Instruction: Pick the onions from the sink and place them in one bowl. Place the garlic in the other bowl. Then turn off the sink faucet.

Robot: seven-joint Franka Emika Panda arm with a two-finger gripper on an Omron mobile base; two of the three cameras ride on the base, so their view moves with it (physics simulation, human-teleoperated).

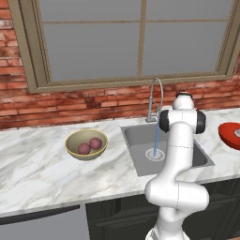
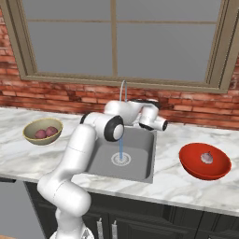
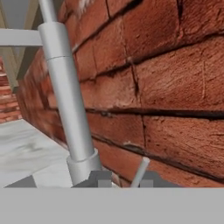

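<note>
Two reddish-purple onions [image 1: 90,146] [image 2: 45,132] lie in the yellowish-tan bowl [image 1: 71,142] [image 2: 29,132] on the counter left of the sink [image 1: 139,140] [image 2: 144,161]. The pale garlic [image 2: 207,158] rests in the red bowl [image 2: 191,164] [image 1: 232,136] on the right. Water runs from the faucet [image 1: 153,96] [image 2: 123,89] into the drain. My gripper [image 3: 126,180] is low behind the sink, right at the faucet's base, facing the brick wall. Its dark fingertips [image 3: 103,179] stand apart, and the thin silver lever [image 3: 141,171] rises just between them, beside the faucet stem [image 3: 68,105].
A brick wall [image 3: 175,87] stands close behind the faucet, under a wide window [image 1: 136,37]. White marble counter [image 1: 37,164] stretches to both sides of the sink. My own arm [image 1: 180,154] crosses in front of the basin.
</note>
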